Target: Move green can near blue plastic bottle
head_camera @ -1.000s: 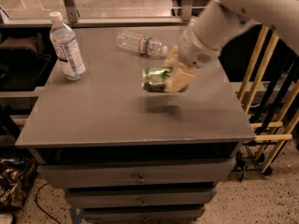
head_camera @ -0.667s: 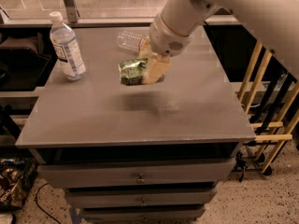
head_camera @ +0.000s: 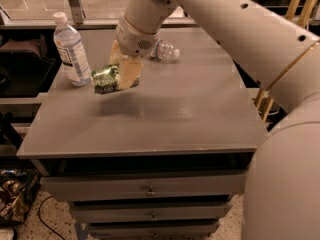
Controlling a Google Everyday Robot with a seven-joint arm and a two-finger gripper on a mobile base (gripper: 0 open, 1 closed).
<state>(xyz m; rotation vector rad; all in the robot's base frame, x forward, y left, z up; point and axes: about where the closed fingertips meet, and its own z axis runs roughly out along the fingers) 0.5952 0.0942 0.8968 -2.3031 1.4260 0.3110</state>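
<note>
The green can [head_camera: 104, 79], dented with a green-and-white print, lies sideways in my gripper [head_camera: 123, 74], which is shut on it and holds it a little above the grey tabletop [head_camera: 165, 114]. The blue plastic bottle [head_camera: 71, 50], clear bluish with a white cap and a white-and-blue label, stands upright at the table's back left. The can hangs just right of the bottle's base, a small gap between them. My arm reaches in from the lower right.
A second clear bottle [head_camera: 165, 50] lies on its side at the back of the table, partly hidden behind my wrist. Drawers [head_camera: 150, 189] run below the tabletop. A yellow wooden frame [head_camera: 265, 101] stands at the right. Clutter sits on the floor at lower left.
My gripper has carried the green can leftward across the table, from the middle right to a spot just right of the blue plastic bottle. Both bottles have stayed put.
</note>
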